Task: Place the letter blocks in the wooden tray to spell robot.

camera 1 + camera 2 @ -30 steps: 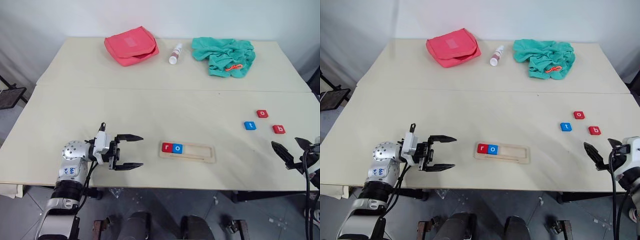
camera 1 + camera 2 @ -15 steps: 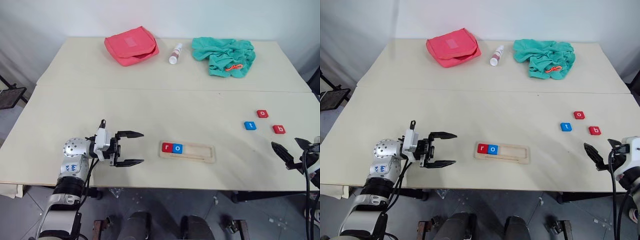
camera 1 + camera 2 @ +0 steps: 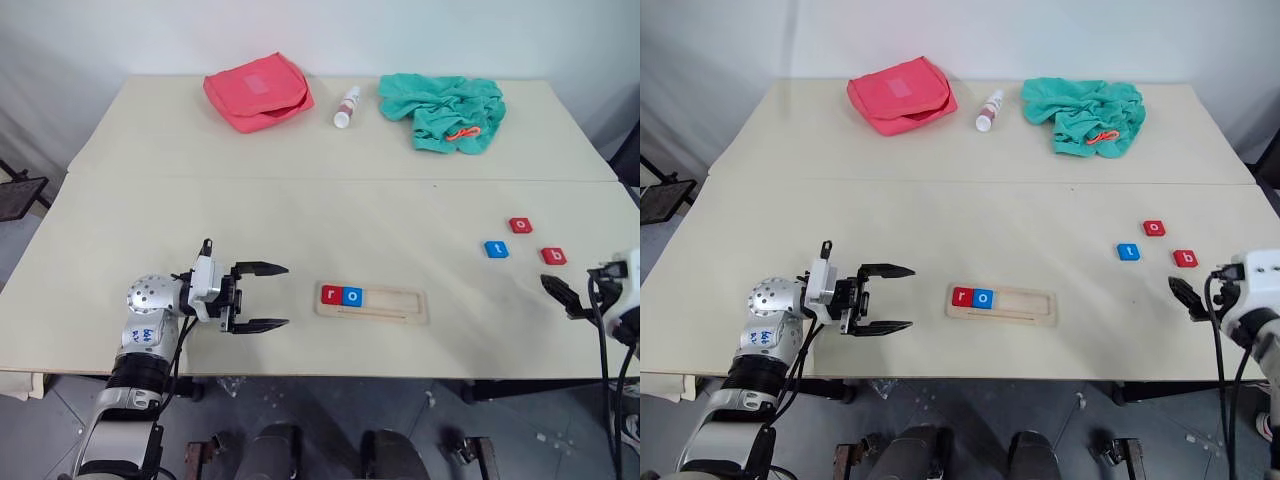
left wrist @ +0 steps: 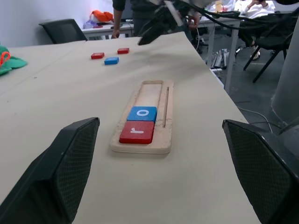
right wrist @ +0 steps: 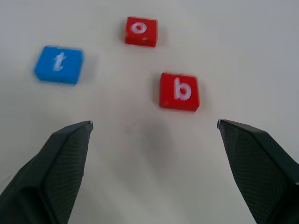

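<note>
Bright, even, soft-shadowed light (right wrist view perhaps slightly blurred).

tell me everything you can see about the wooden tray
The wooden tray is a long, narrow, flat piece of pale wood with rounded corners and a shallow recessed slot, plus a thin groove along the side nearer the robot. It lies flat on the table near the front edge, its length running left to right, between the two grippers, and neither touches it. At its left end sit a red r block and a blue o block, side by side; the remaining slot is bare.
</note>
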`<move>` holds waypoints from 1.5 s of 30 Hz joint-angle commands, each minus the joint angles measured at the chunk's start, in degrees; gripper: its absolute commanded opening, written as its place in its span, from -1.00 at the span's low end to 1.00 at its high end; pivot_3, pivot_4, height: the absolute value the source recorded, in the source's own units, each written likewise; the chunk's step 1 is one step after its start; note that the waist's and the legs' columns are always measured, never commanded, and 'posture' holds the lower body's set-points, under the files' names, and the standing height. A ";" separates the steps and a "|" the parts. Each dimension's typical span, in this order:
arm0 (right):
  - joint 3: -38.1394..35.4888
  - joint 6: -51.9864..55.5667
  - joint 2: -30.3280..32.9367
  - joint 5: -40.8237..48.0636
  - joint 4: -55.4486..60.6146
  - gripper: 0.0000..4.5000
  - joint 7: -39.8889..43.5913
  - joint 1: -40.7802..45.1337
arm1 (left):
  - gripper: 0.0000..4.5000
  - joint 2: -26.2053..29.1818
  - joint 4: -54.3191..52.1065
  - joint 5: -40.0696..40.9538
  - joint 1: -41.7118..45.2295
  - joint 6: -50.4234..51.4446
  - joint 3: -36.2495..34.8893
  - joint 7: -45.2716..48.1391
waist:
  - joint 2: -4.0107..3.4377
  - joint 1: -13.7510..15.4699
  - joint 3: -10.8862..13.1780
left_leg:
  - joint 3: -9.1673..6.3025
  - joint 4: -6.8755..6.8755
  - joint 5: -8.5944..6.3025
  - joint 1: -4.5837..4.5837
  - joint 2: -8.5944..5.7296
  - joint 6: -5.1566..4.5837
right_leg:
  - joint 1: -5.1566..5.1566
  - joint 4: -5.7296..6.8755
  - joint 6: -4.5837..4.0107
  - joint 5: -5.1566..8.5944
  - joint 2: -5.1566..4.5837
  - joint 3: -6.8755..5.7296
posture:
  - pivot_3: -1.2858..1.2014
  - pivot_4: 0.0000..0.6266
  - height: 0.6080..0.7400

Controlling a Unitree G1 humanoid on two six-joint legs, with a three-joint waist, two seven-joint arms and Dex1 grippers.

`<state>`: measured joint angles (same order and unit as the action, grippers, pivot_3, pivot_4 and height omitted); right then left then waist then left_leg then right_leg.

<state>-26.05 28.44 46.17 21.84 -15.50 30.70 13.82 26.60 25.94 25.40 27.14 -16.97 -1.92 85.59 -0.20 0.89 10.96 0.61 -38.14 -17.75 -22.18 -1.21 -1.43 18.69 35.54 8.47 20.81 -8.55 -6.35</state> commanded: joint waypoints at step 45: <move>1.29 20.38 -22.25 5.76 46.39 -0.35 -21.15 -13.94 | 1.00 1.40 1.04 1.48 -0.57 -0.77 -2.29 0.95 | -0.12 0.55 -0.01 | -0.09 0.03 0.00 -0.09 -0.04 0.01 | 0.12 0.08 0.00 0.00 -0.02 0.02 | 0.03 -0.52 1.00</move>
<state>-24.93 48.26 24.55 27.13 26.83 11.01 1.17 27.52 26.30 25.56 25.60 -16.83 -2.68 85.76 -0.32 1.44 10.96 0.48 -38.10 -17.75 -22.28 -1.26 -1.43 18.81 35.62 8.47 20.81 -8.57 -6.33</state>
